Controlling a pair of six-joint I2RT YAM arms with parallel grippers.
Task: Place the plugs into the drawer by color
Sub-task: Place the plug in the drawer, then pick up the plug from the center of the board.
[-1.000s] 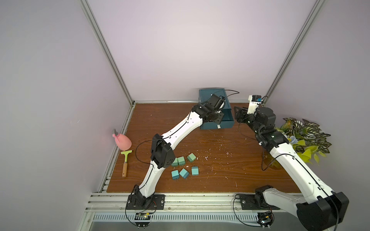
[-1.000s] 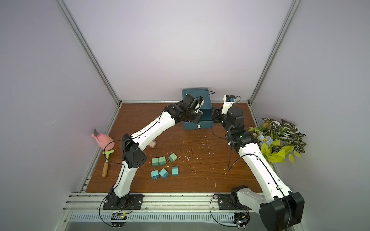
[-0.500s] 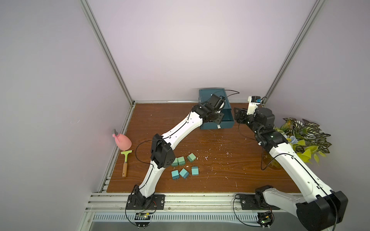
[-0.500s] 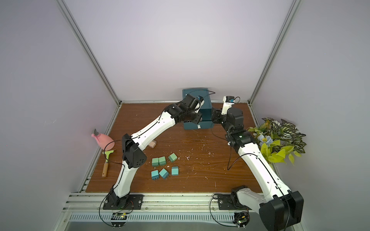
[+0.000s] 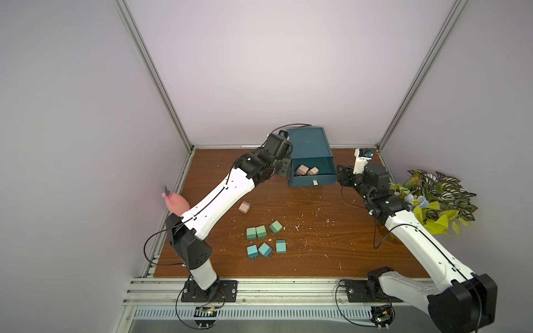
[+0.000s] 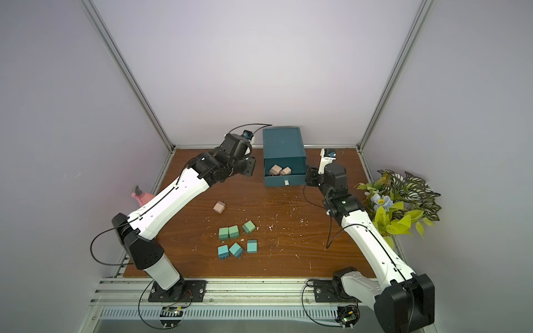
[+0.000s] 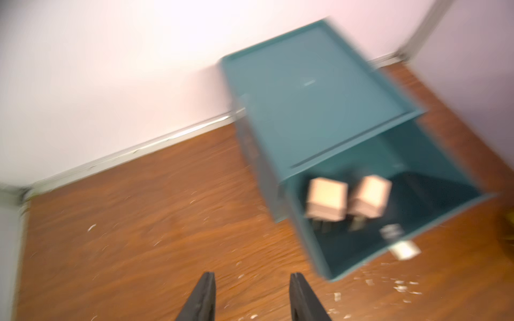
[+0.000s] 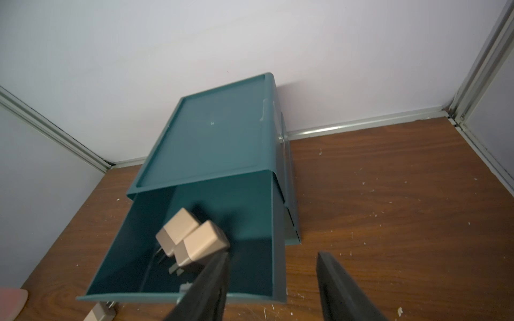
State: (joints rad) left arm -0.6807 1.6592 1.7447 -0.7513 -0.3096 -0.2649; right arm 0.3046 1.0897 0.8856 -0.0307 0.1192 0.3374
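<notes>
A dark teal, box-like plastic chest of drawers (image 5: 310,144) stands at the far edge of the brown wooden desk (image 5: 331,245), between the two grippers. Its uppermost drawer (image 5: 313,181) is pulled out. Inside it a pale pink-beige cube-shaped plug (image 5: 302,169) and a second pink-beige plug (image 5: 313,171) lie close together.

The left gripper (image 7: 253,275) hangs just beside the drawer's left side, over bare desk. Its black fingers are spread with nothing between them. The left wrist view is blurred.

The right gripper (image 8: 274,255) is at the drawer's right front corner, also spread wide. Both fingers are outside the drawer, in the air off its right side. Neither finger touches the drawer.

A third pink-beige plug (image 5: 244,207) lies on the desk, well apart from the left gripper, back toward the robot's base. Farther back from both grippers sit three light green plugs (image 5: 261,231) in a loose row. Just nearer the base are three turquoise-blue plugs (image 5: 265,249).
</notes>
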